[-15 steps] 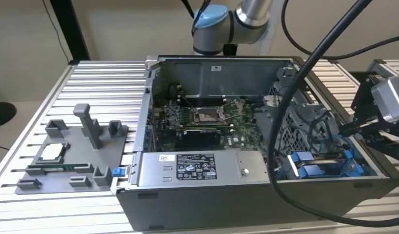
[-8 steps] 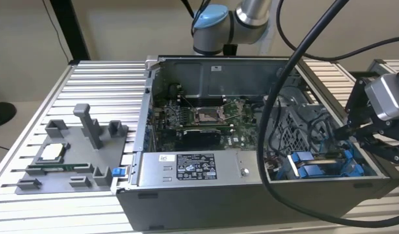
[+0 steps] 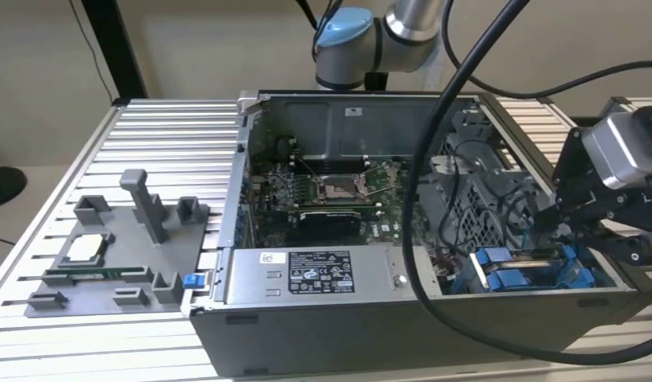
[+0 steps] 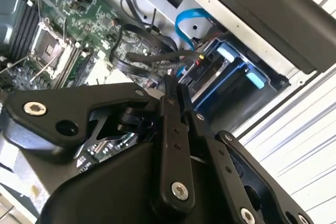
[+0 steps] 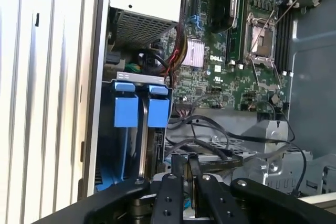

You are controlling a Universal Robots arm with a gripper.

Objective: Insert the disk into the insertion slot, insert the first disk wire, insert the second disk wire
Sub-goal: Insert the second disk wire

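Blue-framed silver-grey disk point(image 5: 137, 129) sits seated in its blue-railed grey insertion slot point(image 5: 118, 177), the black end effector point(image 5: 185, 167) pressed together just beside it, apparently for wiring.

Open computer case on a slatted table, arm working at the drive bay

The gripper point(image 3: 564, 231) hangs over the insertion slot point(image 3: 532, 270) with its blue rails, at the exterior view's right. The motherboard point(image 3: 326, 191) lies exposed mid-case, the power-supply box point(image 3: 315, 274) along the near wall. A grey fixture tray point(image 3: 113, 259) sits at the exterior view's left.
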